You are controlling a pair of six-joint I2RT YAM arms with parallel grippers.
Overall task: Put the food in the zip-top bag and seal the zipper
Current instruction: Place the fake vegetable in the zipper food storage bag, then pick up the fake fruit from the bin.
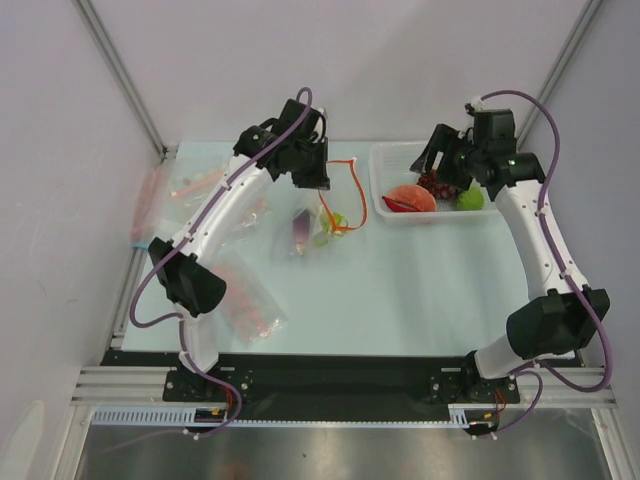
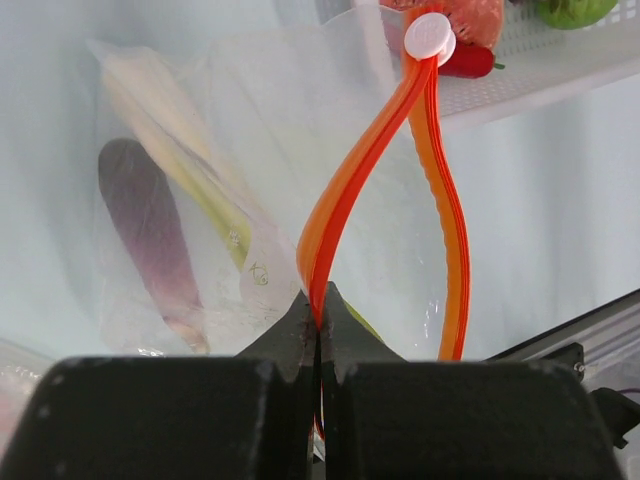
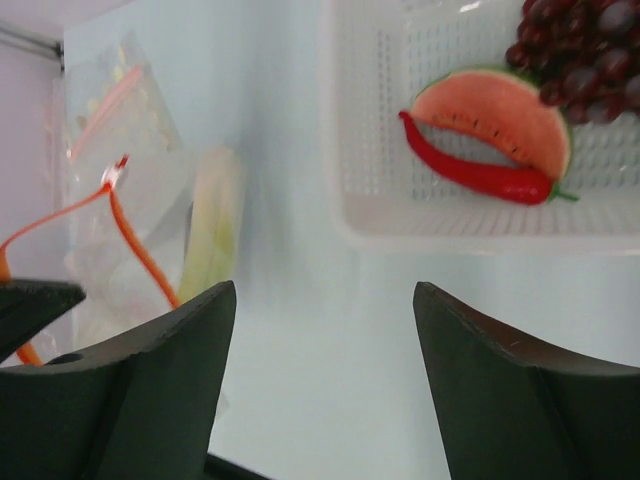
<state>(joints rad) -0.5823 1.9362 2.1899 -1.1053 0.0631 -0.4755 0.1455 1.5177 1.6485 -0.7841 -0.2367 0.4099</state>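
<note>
The clear zip-top bag lies mid-table with its mouth open, its red-orange zipper spread in a loop with a white slider at the far end. My left gripper is shut on one side of the zipper strip. The scallion lies inside the bag beside a purple oblong item. The grapes sit in the white basket. My right gripper is open and empty, hovering over the basket.
The basket also holds a watermelon slice, a red chili and a green lime-like fruit. Clear bags with pink-red dots lie at the left and front left. Walls stand on both sides.
</note>
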